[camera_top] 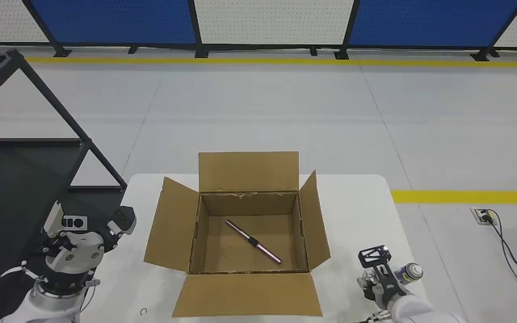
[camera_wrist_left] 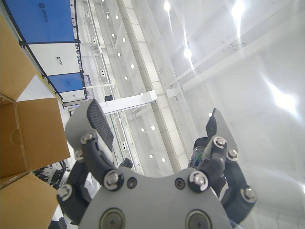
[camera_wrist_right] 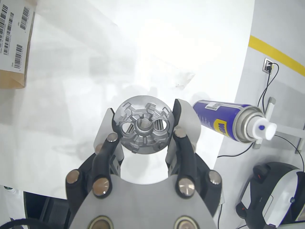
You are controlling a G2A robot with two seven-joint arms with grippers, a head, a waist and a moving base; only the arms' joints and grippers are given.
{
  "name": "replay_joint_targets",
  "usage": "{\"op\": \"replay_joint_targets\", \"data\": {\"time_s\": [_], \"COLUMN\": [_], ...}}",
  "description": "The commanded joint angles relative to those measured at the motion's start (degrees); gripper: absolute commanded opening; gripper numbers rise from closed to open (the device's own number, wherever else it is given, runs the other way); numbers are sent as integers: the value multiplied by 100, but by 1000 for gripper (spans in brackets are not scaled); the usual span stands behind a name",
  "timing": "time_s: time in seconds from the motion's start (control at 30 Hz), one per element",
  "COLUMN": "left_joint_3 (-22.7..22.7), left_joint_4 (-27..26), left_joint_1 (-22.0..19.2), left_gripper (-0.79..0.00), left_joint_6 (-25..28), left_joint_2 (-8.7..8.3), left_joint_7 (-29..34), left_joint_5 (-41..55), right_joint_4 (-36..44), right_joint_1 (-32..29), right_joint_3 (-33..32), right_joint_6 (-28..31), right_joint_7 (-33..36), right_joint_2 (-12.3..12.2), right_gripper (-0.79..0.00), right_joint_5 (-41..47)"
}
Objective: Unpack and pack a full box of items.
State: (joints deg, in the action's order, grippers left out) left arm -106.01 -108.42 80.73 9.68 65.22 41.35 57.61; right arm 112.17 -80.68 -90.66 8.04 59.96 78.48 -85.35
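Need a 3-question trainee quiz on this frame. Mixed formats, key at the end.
1. True or false: the thin rod lies outside the cardboard box.
2. Multiple choice: what sits between the jaws of the right gripper? A) a roll of tape B) a round metal part C) nothing
3. Fill in: the jaws of the left gripper, which points up at the ceiling, are ____.

Key: 1 false, the rod lies inside the open box. 2 B. 3 open.
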Motion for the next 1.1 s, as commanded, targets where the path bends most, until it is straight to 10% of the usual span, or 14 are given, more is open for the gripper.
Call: {"op": "replay_joint_targets", "data": {"time_s": [0.0, 0.33, 0.53, 1.07], "left_joint_3": [0, 0, 0, 0], "left_joint_4": [0, 0, 0, 0], "left_joint_1": [0, 0, 0, 0], "left_gripper": [0, 0, 0, 0], "left_joint_6": [0, 0, 0, 0], "left_joint_2": [0, 0, 0, 0], "left_joint_7": [0, 0, 0, 0], "left_joint_5": [0, 0, 0, 0], "right_joint_4": [-132, -684, -737, -410], "right_joint_1": [96, 496, 506, 298], "right_joint_3": [49, 205, 213, 153], "right_joint_6": [-57, -263, -282, -233], "right_joint_7": [24, 139, 141, 81], "right_joint_2": [-3, -14, -30, -84], "right_gripper": [-785, -782, -437, -160], "right_joint_5": [-27, -61, -5, 220]}}
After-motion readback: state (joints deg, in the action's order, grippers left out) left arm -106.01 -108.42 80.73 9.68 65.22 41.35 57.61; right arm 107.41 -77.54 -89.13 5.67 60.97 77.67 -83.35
